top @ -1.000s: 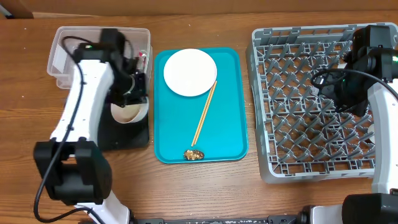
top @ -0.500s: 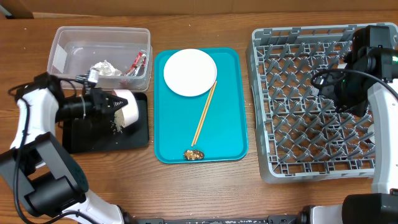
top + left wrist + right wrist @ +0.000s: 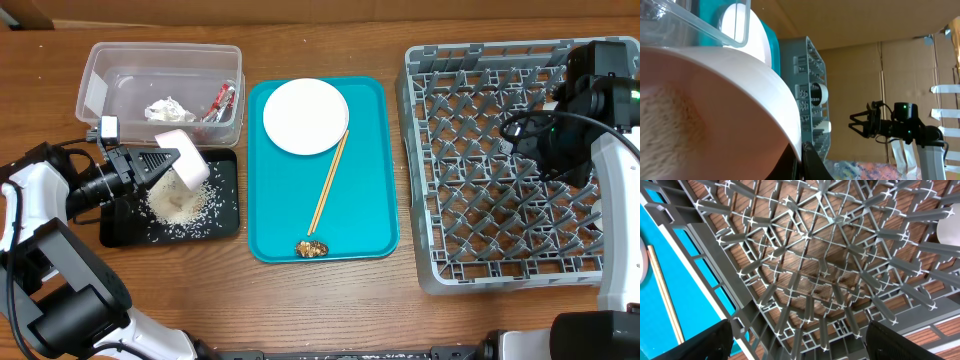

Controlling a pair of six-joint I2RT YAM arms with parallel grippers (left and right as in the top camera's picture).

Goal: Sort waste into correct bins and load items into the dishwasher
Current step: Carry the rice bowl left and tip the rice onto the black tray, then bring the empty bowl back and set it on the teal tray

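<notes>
There is one white bowl (image 3: pixel 183 157). One white plate (image 3: pixel 306 116) and one brown scrap (image 3: pixel 311 247) lie on the teal tray (image 3: pixel 370 100), and the chopsticks (image 3: pixel 329 181) there lie so close together that they look like one line. The clear tub (image 3: pixel 160 50) holds one crumpled paper (image 3: pixel 168 109) and one red-and-white wrapper (image 3: pixel 222 100).

The left end effector (image 3: pixel 150 165) pinches the bowl's rim and holds it tilted over the black tray (image 3: pixel 228 170), where rice (image 3: pixel 178 205) lies in a heap. The right end effector (image 3: pixel 800 347) is spread wide above the grey rack (image 3: pixel 440 270) and holds nothing.

The tub's white label (image 3: pixel 97 97) shows no writing that I can read.

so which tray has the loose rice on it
The small black tray, under the tilted bowl; the teal tray holds a plate and chopsticks instead.
</notes>
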